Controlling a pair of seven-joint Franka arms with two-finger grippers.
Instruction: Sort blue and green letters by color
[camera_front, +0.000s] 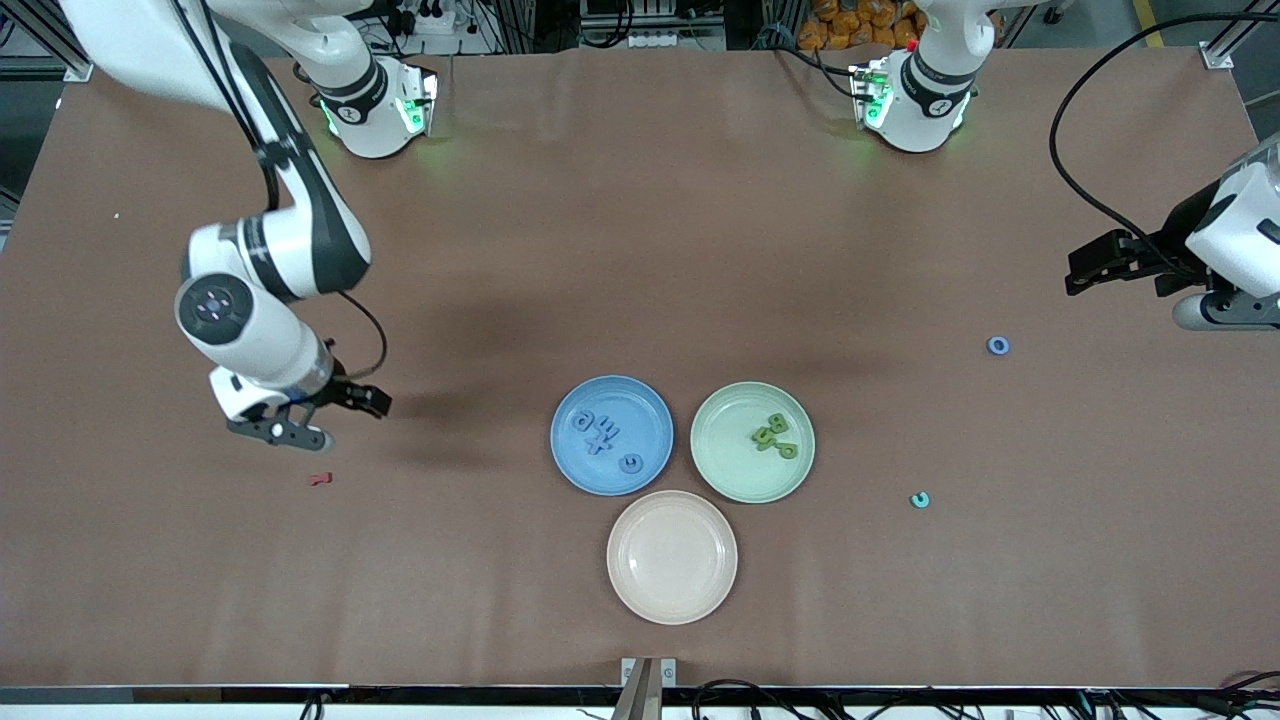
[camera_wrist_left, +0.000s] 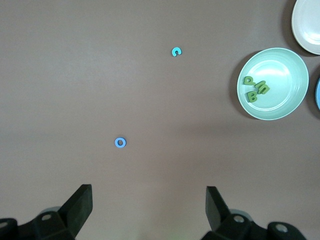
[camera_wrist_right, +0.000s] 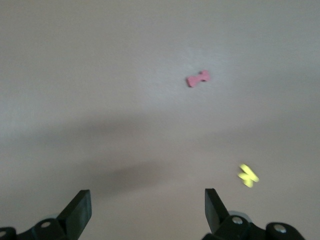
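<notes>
Front view: I see the round blue plate (camera_front: 611, 435) holding four blue letters (camera_front: 598, 432) and the pale green plate (camera_front: 752, 441) holding the olive letters (camera_front: 772, 434). A blue ring letter (camera_front: 998, 346) lies at two o'clock from the plates and a teal C-shaped letter (camera_front: 919, 499) at four o'clock; I judge both unsorted. Left gripper (camera_front: 1090, 266) and right gripper (camera_front: 340, 402) hover with fingers spread, empty. Only the right wrist view shows a small yellow letter (camera_wrist_right: 248, 175).
</notes>
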